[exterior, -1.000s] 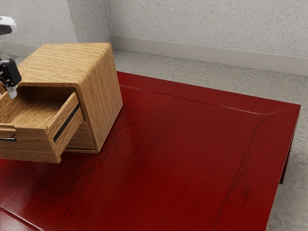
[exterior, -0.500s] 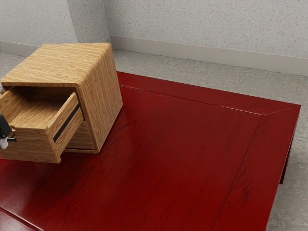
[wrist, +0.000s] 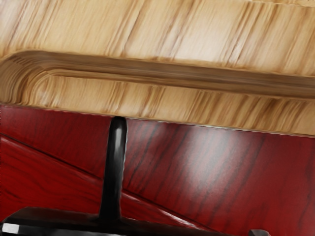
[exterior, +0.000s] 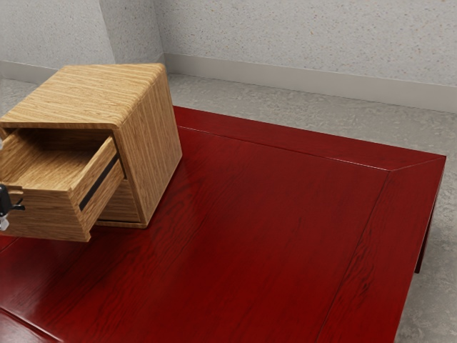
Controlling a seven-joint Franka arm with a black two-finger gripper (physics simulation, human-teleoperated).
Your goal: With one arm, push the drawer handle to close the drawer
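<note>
So the drawer [exterior: 53, 218] is pulled well out of the upper part of the wooden cabinet [exterior: 151, 143], definitely not closed. Its black handle [exterior: 19, 205] is mounted on the front face, over at the exterior view's left edge. The inside of the drawer can be seen pretty nicely from above: a wooden bottom [exterior: 53, 168] plus wooden walls, with a dark strip [exterior: 99, 184] set along the outer face of the side wall. Below it, a lower wooden panel [exterior: 120, 206] can be made out inside the cabinet's frame.

The gripper [exterior: 4, 207] is partly cut off by the exterior view's left edge and is placed right at the handle. Whether the two are touching can't really be told, and same deal with the jaws: released or clenched, it just can't be told from here. In the wrist view, the handle's post and bar are seen close up, out from the wood's edge, with red behind.

The cabinet is set on a glossy dark-red table [exterior: 250, 236], and a speckled wall [exterior: 300, 43] is seen beyond the grey floor [exterior: 285, 103].
</note>
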